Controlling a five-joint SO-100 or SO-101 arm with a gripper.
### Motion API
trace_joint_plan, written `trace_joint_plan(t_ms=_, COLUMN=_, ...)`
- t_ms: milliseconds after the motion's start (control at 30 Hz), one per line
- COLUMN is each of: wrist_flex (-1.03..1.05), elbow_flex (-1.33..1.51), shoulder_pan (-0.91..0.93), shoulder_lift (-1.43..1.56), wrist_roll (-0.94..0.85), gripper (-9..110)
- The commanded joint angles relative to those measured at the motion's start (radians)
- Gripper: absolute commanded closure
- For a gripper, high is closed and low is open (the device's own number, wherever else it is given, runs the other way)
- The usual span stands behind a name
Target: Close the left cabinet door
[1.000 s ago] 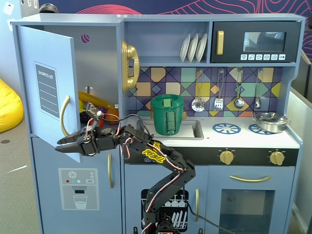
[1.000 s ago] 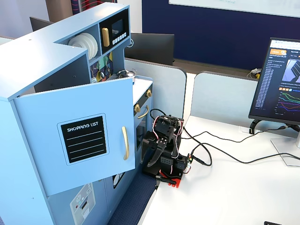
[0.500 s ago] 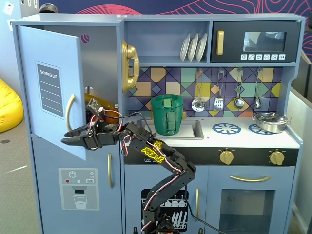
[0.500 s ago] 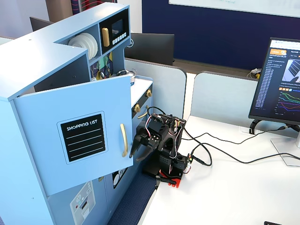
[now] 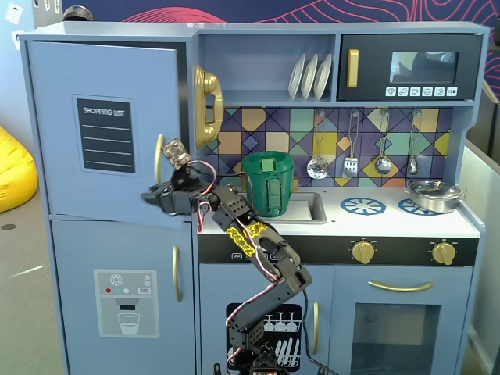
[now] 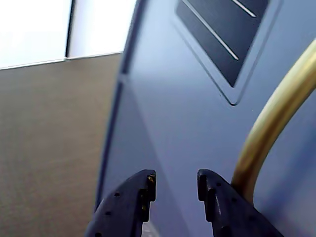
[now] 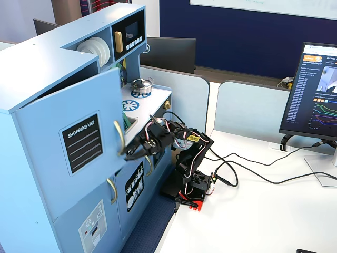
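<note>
In a fixed view facing the toy kitchen, I see the left cabinet door [image 5: 105,129] swung most of the way in, its face with the black shopping list panel [image 5: 105,134] turned nearly square to the camera, its lower right corner hanging over the frame below. The gripper [image 5: 155,194] sits against the door's lower right part, just beside the bottom of the gold handle [image 5: 158,157]. From here I cannot judge how far the jaws are parted. The green pot [image 5: 268,182] stands in the sink behind the arm.

In the wrist view, the door face [image 6: 197,123] fills the right side, tilted, with a corner of the black panel [image 6: 222,34] at the top. The gripper [image 6: 176,181] shows its two dark tips a small gap apart, with nothing clamped between them. The right tip lies just beside the foot of the handle [image 6: 274,123].

In a fixed view from the side, I see the door [image 7: 79,142] standing slightly ajar from the cabinet, a dark wedge-shaped gap along its top. The gripper [image 7: 130,154] touches it near the handle [image 7: 119,137]. A monitor [image 7: 315,89] stands on the white table [image 7: 263,211].
</note>
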Motion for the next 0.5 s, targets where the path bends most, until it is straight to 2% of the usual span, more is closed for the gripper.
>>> trace_joint_plan(t_ms=0, wrist_flex=-0.041, elbow_flex=-0.098, shoulder_pan=0.103, shoulder_lift=-0.040, wrist_roll=-0.008, gripper=102)
trace_joint_plan(t_ms=167, wrist_flex=-0.120, elbow_flex=-0.164, shoulder_pan=0.195, shoulder_lift=-0.132, wrist_roll=-0.023, gripper=102)
trace_joint_plan(t_ms=467, wrist_flex=-0.146, elbow_flex=-0.198, shoulder_pan=0.196, shoulder_lift=-0.167, wrist_roll=-0.032, gripper=102)
